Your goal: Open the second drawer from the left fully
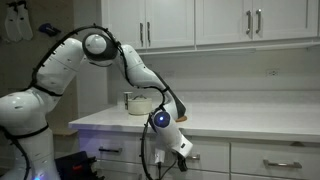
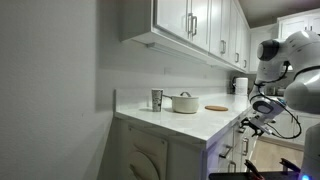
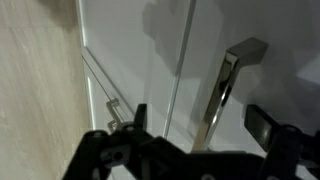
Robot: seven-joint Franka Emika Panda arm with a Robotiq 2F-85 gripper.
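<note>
One gripper [image 1: 187, 152] in an exterior view hangs before the second drawer from the left [image 1: 214, 164], under the countertop [image 1: 255, 122]. In an exterior view it sits near the counter edge. Wrist view: jaws wide apart, empty, flanking the silver bar handle [image 3: 225, 88].

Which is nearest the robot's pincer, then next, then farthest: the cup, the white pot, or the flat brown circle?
In an exterior view, from the pincer by the counter edge:
1. flat brown circle, at the robot's end.
2. white pot, in the middle.
3. cup, beside the pot, away from the robot.
</note>
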